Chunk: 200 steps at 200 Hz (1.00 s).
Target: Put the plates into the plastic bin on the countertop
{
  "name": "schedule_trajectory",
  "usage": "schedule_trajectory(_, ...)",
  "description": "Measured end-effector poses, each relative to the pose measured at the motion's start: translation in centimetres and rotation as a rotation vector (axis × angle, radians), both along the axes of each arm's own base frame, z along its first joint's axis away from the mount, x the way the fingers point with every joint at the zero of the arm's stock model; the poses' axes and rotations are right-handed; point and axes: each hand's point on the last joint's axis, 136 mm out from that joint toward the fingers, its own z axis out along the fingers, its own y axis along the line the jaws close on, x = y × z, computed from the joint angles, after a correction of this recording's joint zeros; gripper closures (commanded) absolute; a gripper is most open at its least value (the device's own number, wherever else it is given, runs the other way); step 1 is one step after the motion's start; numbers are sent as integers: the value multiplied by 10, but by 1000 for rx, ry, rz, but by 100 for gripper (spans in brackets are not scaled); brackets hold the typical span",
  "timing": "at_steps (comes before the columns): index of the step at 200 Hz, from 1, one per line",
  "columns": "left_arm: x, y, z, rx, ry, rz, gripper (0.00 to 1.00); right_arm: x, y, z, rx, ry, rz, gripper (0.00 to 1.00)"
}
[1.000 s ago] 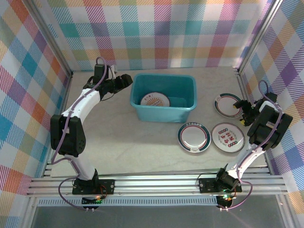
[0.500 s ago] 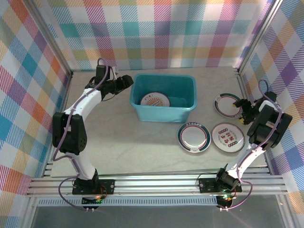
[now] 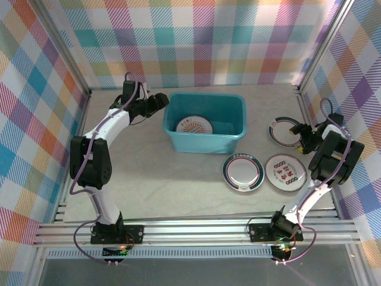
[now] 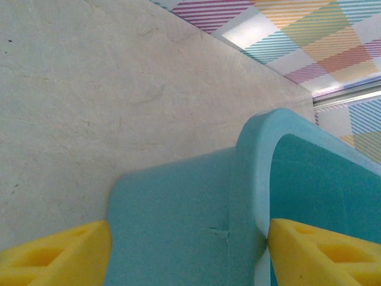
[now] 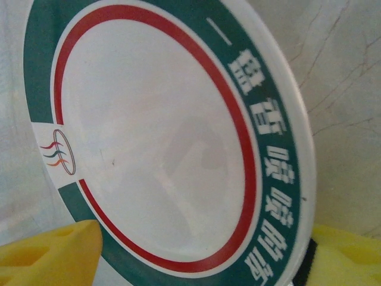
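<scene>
Beige marble-look countertop [image 3: 161, 179], plaid walls [image 3: 196, 42] on 3 sides. Slightly left of centre, the left gripper [image 3: 159, 102] sits at the rear left corner of the teal plastic bin [image 3: 205, 142]. Wrist view: yellow fingers [image 4: 53, 253] spread w/ the bin's corner wall btwn them, one outside, one over the inside. Pressing on it or just straddling, can't tell. Bin stands upright mid-counter, toward the back, w/ one orange-centred plate [image 3: 192, 125] flat on its floor, left half.

Right of the bin, nearer the arms: teal-rimmed plate [image 3: 243, 171] and just beside it the red-dotted plate [image 3: 285, 171], both flat on the counter, rims nearly touching. Behind those, by the right wall: third loose plate [image 3: 283, 132], w/ green band, red ring, white centre. Right gripper [image 3: 300, 138] is at its right edge. Wrist view: its yellow fingers [image 5: 47, 250] are apart, plate's rim btwn them, one finger overlapping the green band. Real pinch or not, can't tell.
</scene>
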Motion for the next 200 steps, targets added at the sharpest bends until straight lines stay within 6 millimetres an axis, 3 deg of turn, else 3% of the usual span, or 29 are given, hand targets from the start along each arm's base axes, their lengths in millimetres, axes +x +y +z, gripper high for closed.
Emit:
schedule_trajectory(66, 0, -1, 1, 8, -10, -14, 30, -4, -2, -6, -13, 20, -8, 44)
schedule_trajectory(98, -2, -1, 3, 4, -12, -19, 30, -13, 3, -16, -4, 43, -7, 60)
schedule_trajectory(138, -13, -1, 2, 1, -7, -24, 30, -16, 5, -20, -2, 44, -9, 73)
schedule_trajectory(200, -26, -1, 2, -9, -12, -34, 30, -26, 16, -9, 7, 5, -3, 86)
